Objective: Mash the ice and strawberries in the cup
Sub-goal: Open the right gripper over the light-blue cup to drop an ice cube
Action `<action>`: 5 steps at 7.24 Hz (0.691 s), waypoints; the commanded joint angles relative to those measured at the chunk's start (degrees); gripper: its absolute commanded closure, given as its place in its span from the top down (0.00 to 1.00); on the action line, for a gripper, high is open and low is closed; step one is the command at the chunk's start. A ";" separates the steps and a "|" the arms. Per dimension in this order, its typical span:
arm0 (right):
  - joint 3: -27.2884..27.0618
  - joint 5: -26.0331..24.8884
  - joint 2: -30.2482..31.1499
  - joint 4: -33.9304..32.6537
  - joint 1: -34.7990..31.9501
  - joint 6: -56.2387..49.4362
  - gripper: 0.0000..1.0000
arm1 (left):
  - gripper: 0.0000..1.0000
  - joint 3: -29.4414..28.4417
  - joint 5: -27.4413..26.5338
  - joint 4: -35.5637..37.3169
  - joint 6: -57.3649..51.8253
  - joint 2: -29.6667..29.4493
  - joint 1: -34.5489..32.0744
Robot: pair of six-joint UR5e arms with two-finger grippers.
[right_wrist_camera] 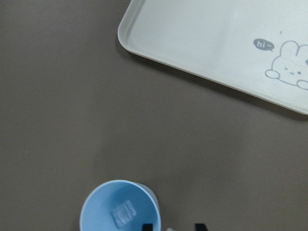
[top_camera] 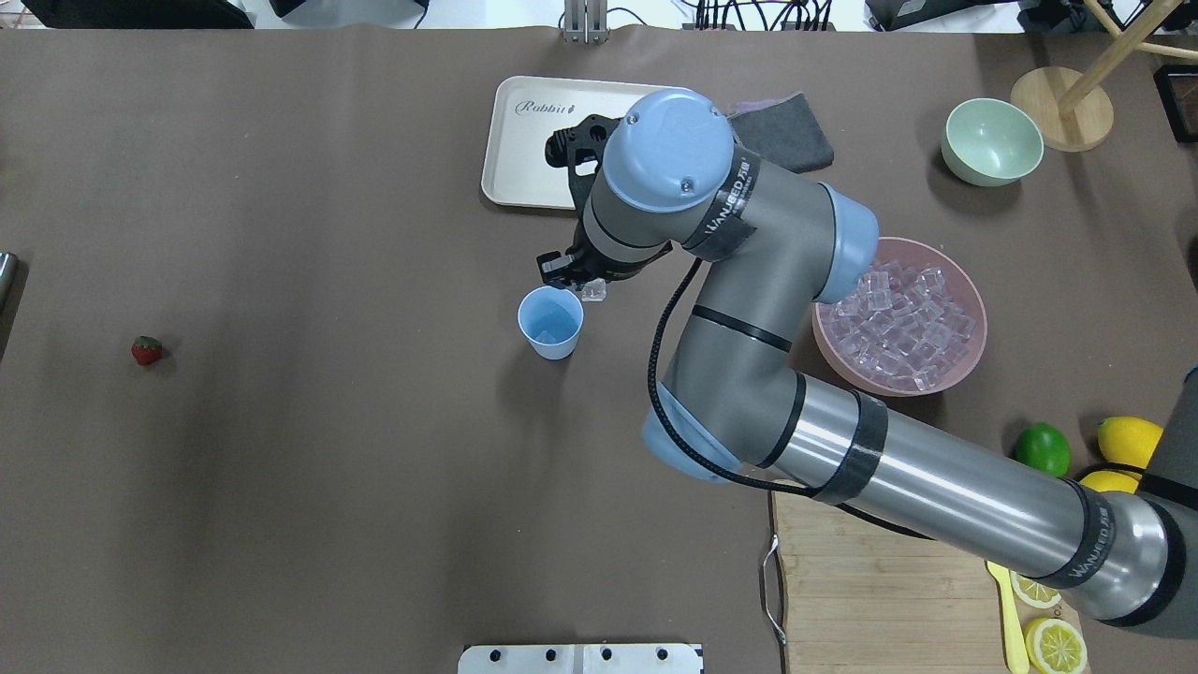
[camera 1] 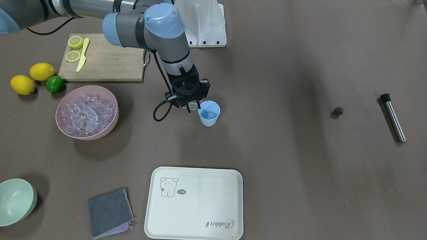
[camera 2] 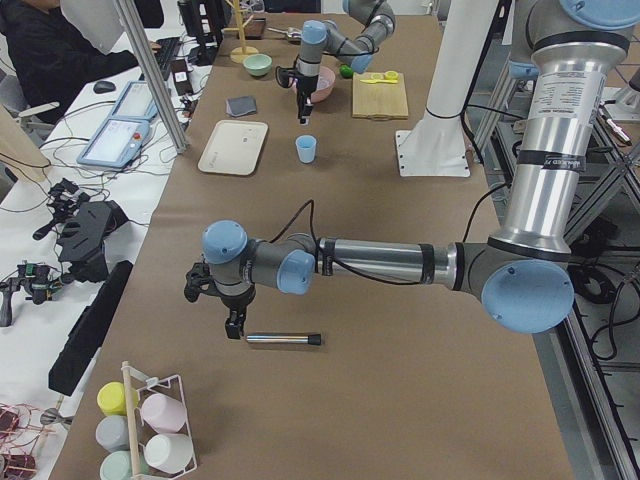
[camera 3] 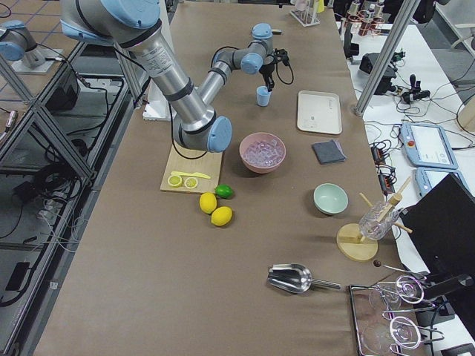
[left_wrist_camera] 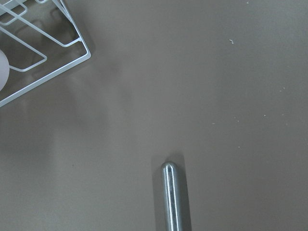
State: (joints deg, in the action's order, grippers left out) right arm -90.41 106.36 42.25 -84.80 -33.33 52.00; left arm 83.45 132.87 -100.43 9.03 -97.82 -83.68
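Note:
The light-blue cup [camera 1: 209,113] stands upright mid-table with one ice cube [right_wrist_camera: 124,214] lying in its bottom. My right gripper [camera 1: 193,109] hangs just beside the cup's rim, shut on a clear ice cube [camera 1: 192,106]. More ice fills the pink bowl [camera 1: 87,111]. The strawberry [camera 1: 338,111] lies alone far off on the table's other half. My left gripper [camera 2: 234,330] hovers over a steel muddler [camera 2: 284,339], and I cannot tell whether it is open or shut.
A cream tray [camera 1: 195,203], a grey cloth [camera 1: 110,213] and a pale-green bowl [camera 1: 15,200] lie along the far side. A cutting board [camera 1: 103,58] with lemon halves and a yellow knife, two lemons and a lime [camera 1: 55,84] sit near the pink bowl.

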 commanded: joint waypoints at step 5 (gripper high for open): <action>7.09 -4.23 -3.32 4.99 4.15 4.43 0.22 | 0.98 0.39 0.20 -0.03 -0.33 1.31 -0.08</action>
State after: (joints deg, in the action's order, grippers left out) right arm -83.00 102.28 38.12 -80.33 -29.75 56.00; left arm 83.79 133.08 -100.46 8.90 -96.68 -83.73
